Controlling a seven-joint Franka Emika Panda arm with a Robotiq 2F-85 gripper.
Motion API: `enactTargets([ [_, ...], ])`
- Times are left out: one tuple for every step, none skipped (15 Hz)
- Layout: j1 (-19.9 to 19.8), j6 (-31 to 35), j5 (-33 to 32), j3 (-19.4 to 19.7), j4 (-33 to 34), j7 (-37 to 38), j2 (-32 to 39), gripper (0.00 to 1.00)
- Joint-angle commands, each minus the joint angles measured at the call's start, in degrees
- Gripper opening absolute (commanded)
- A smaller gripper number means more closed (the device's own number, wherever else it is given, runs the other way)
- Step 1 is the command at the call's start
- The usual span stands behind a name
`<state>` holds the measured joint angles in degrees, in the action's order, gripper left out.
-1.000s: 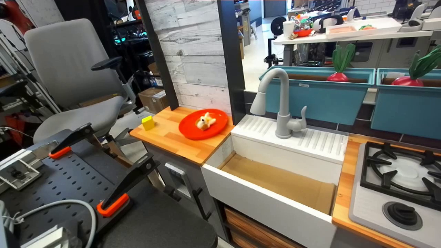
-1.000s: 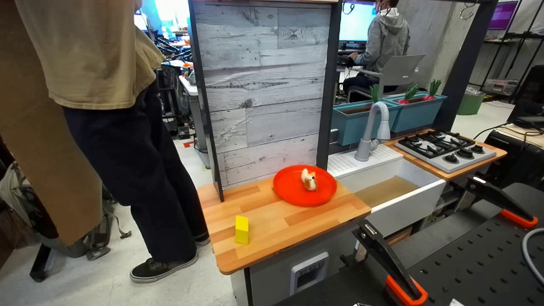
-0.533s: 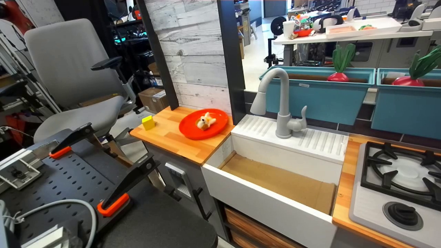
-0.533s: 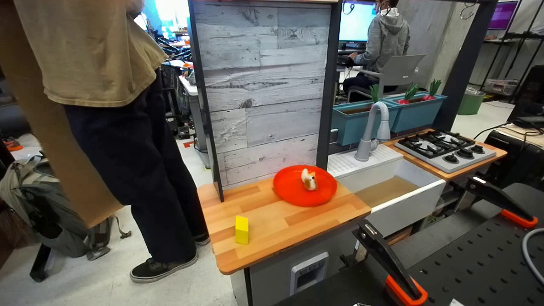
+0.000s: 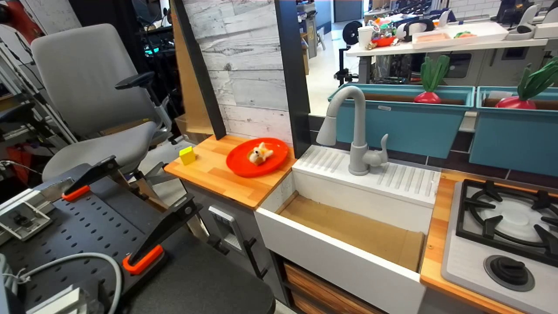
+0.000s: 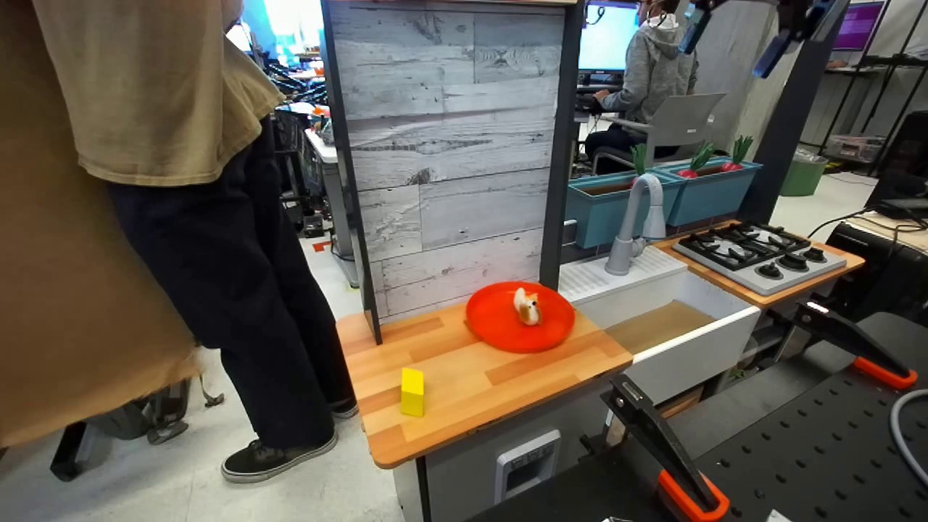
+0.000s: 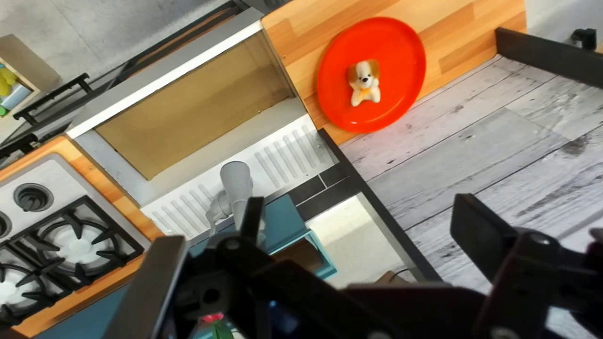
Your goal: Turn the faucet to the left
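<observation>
The grey faucet stands upright on the white ledge behind the sink. In that exterior view its arched spout points to the left and its small handle is on the right of the base. The faucet also shows in an exterior view and in the wrist view, where a finger partly covers its spout. My gripper hangs at the top edge, above the faucet and apart from it. In the wrist view my gripper is open, with wide-apart fingers and nothing between them.
A red plate with a toy dog and a yellow block sit on the wooden counter. Teal planters stand behind the faucet. A dark post rises beside the sink. The stove is on the other side.
My gripper has come into view from the top in an exterior view. The faucet has not moved. A brown sheet beside the standing person has shifted and now shows in both exterior views.
</observation>
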<state>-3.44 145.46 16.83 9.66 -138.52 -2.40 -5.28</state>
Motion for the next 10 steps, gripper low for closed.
enactTargets([
  [-1.9, 0.4, 4.7, 0.4, 9.6, -3.2, 12.2, 1.0],
  [-2.7, 0.2, 5.0, 0.0, 12.2, -2.6, 15.3, 1.0],
  [-3.5, -0.1, 4.9, -0.5, 14.7, -1.7, 17.9, 1.0],
  [-4.1, 0.1, 4.1, -0.8, 17.1, -0.7, 20.7, 1.0],
  [-4.6, 0.6, 3.2, -1.0, 19.4, 0.4, 23.3, 1.0],
  [-4.9, 1.0, 2.2, -1.0, 21.5, 1.6, 25.9, 1.0],
  [-5.1, 1.0, 1.2, -0.9, 23.8, 2.8, 28.2, 1.0],
  [-5.4, 0.5, 0.7, -0.8, 25.6, 3.8, 30.0, 1.0],
  [-5.6, -0.2, 0.4, -0.9, 27.0, 4.4, 31.1, 1.0],
  [-5.9, 0.7, 1.1, -1.6, 22.5, 2.8, 27.6, 1.0],
])
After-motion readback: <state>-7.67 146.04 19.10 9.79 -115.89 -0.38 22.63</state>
